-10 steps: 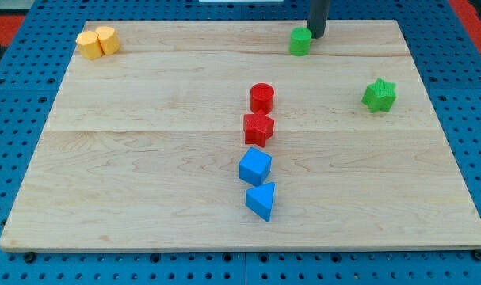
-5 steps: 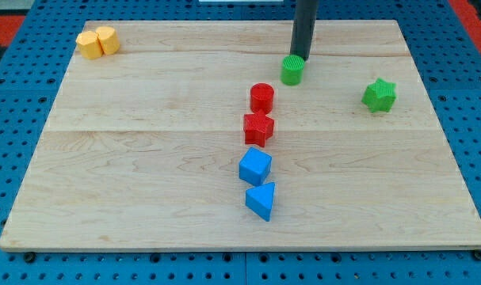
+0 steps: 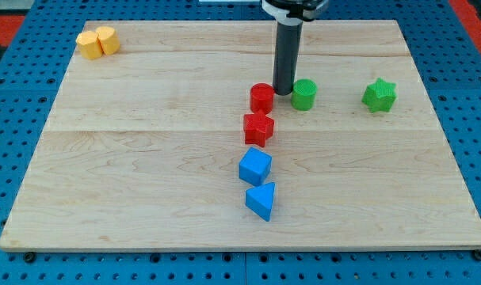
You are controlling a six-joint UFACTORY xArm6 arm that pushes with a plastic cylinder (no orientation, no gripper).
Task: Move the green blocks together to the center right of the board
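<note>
In the camera view, the red cylinder (image 3: 261, 97) serves as the landmark, standing a little above the middle of the wooden board (image 3: 145, 182). My tip (image 3: 284, 93) is down on the board just to the view's right of that red cylinder, in the narrow gap between it and the green cylinder (image 3: 303, 94); the rod rises straight up from there toward the view's top. The tip looks to be touching or all but touching the green cylinder's left side, though I cannot tell for certain whether there is contact. There is no claw on this arm, only the rod, so no jaw state can be told. The green cylinder stands just beyond the tip, to the right of the red cylinder and level with it. The green star (image 3: 379, 95) lies farther right along the same line, well apart from the green cylinder and near the board's right edge. Directly below the red cylinder, close to it, sits the red star-like block (image 3: 257, 127); below that comes the blue cube (image 3: 255, 166), then the blue wedge-shaped block (image 3: 261, 200). Far to the upper left of the red cylinder, in the board's corner, two yellow blocks (image 3: 97, 41) sit touching each other.
</note>
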